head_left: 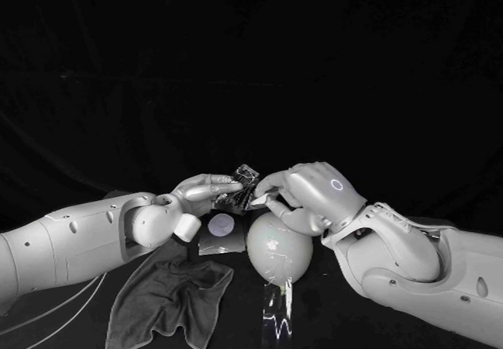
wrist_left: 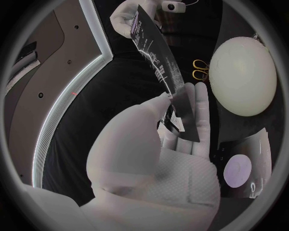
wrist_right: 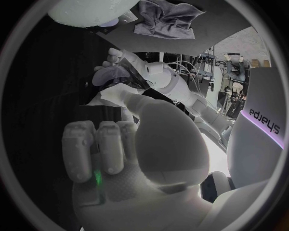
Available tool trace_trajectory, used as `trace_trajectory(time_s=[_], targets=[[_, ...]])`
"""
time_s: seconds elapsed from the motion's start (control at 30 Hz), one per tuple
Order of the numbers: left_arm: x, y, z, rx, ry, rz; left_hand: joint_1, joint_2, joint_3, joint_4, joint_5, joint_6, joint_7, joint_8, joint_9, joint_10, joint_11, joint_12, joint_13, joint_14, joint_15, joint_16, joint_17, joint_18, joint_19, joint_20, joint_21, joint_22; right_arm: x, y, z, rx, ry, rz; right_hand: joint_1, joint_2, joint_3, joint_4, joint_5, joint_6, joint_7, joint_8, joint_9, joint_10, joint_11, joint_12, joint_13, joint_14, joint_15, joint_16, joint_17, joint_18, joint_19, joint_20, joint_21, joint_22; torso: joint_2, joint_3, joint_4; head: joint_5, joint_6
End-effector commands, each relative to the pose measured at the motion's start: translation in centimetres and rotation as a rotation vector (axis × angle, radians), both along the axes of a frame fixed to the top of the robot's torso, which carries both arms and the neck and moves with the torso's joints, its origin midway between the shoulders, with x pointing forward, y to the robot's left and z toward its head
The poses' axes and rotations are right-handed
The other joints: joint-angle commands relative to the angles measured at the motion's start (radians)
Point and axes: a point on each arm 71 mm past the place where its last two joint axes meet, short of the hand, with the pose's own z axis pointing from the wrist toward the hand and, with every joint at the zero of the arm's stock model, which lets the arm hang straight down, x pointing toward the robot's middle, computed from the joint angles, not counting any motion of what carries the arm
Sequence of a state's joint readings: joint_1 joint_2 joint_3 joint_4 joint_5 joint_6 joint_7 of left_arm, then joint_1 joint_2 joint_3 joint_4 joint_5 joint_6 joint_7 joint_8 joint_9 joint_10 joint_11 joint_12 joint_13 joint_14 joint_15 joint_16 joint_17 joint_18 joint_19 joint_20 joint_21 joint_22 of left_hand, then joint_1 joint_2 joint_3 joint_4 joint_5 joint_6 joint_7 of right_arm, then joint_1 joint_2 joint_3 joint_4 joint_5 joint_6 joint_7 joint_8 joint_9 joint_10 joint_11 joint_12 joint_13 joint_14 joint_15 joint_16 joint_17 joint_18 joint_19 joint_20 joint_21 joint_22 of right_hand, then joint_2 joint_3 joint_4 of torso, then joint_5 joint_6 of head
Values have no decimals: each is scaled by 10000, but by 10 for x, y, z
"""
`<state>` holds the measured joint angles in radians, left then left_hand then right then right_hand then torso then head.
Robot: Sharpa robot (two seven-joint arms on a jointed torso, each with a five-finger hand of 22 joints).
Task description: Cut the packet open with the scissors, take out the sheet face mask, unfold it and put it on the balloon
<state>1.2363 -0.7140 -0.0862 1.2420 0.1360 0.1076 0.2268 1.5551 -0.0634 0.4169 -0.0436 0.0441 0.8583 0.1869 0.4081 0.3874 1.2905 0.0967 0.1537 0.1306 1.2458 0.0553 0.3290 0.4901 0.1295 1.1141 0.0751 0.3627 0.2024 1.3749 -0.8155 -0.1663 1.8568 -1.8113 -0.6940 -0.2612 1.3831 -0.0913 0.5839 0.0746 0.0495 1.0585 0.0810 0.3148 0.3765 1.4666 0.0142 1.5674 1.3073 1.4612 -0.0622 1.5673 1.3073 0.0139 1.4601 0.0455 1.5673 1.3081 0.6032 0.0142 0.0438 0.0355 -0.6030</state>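
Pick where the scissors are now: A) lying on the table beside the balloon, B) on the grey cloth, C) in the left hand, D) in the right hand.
A: the scissors lie on the table by the balloon, while the left hand and right hand both hold the packet.

On and above the table I count one pale oval balloon (head_left: 278, 249), one grey crumpled cloth (head_left: 168, 299) at seven o'clock from it, one dark printed flat packet (head_left: 246, 174), one pair of yellow-handled scissors (wrist_left: 200, 70), and two silver hands: left hand (head_left: 206, 192) and right hand (head_left: 313, 189).
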Motion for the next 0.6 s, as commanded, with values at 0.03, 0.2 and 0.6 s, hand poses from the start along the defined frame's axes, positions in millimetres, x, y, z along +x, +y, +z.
trace_trajectory(time_s=[0.03,0.2,0.6], targets=[[-1,6,-1,24,-88,443,-75,80,581,-646,44,64,3,-60,-27,25,34,-23,25,414,-320,-62,-13,190,-115,-10,108,87,0,3,-1,-99,108,174,-115,-20,69,-11,-10,72,12,64,11,1042,-57,34,2635,1096,-45,35,2635,-139,1107,6,34,2627,1,-7,10,104,-105],[-4,18,-5,142,27,731,-285,159,697,-893,46,124,3,-102,-139,19,34,-3,80,555,-321,-272,-25,133,-431,-62,560,434,2,3,0,212,98,168,-115,-20,69,-11,-10,72,12,64,11,1042,-57,34,2635,1096,-45,35,2635,-139,1107,6,34,2627,-3,0,8,251,-183],[-20,53,-29,514,614,1383,-366,171,751,-1011,45,161,-8,-93,-173,40,23,22,114,627,-335,-335,-2,135,-538,-80,747,572,7,-3,3,1196,227,239,-110,-21,92,-26,-9,71,13,70,16,1042,-61,34,2635,1096,-46,35,2635,-139,1107,4,34,2627,-10,4,-25,843,-582]])
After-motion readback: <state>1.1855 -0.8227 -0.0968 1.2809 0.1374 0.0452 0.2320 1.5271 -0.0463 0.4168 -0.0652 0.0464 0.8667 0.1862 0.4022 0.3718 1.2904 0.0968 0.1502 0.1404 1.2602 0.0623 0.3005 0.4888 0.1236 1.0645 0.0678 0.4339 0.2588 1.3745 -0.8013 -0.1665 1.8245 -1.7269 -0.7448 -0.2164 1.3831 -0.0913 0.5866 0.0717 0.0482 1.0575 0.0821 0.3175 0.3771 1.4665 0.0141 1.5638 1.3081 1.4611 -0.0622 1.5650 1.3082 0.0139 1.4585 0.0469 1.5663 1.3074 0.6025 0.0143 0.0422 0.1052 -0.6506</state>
